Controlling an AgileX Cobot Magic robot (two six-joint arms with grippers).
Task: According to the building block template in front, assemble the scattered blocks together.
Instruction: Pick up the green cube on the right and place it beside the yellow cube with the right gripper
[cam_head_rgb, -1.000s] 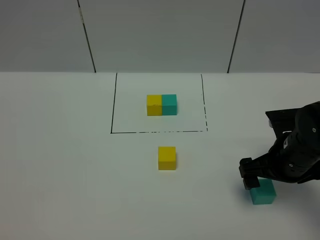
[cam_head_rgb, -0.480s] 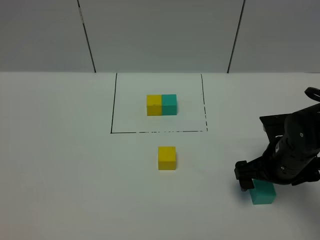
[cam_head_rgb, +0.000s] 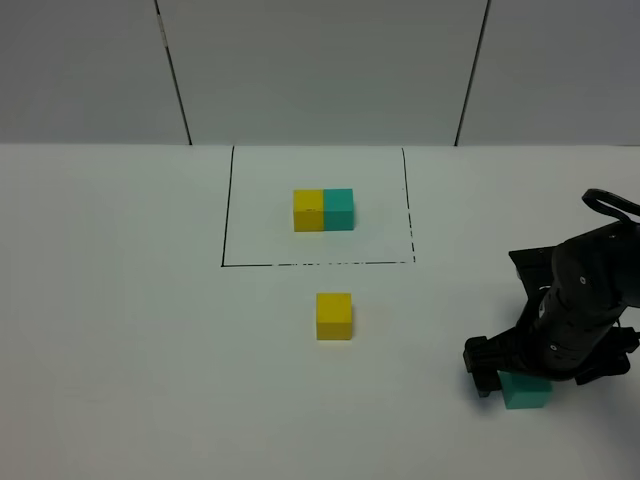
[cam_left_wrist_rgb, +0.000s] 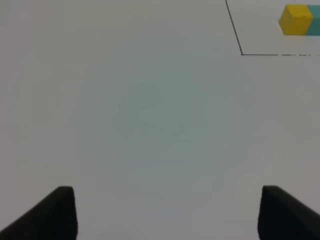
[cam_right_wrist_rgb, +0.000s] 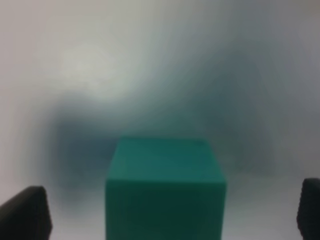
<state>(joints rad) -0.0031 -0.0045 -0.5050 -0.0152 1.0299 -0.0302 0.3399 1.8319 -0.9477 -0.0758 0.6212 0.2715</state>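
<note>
The template, a yellow and teal-green pair (cam_head_rgb: 323, 210), sits inside a thin black drawn rectangle (cam_head_rgb: 227, 210); its yellow half also shows in the left wrist view (cam_left_wrist_rgb: 296, 20). The loose yellow cube (cam_head_rgb: 334, 315) lies just in front of the frame. The loose teal-green cube (cam_head_rgb: 527, 392) lies at the front right, partly covered by my right arm. My right gripper (cam_head_rgb: 518, 378) is low over it and open. In the right wrist view the cube (cam_right_wrist_rgb: 165, 185) sits between the gripper's (cam_right_wrist_rgb: 167, 215) two spread fingers. My left gripper (cam_left_wrist_rgb: 170, 212) is open and empty over bare table.
The white table (cam_head_rgb: 120, 330) ends at grey wall panels (cam_head_rgb: 320, 70) at the back. The left arm does not show in the exterior high view.
My right arm has moved a little left and down, so it covers more of the teal-green cube. Both loose cubes and the template stay where they were.
</note>
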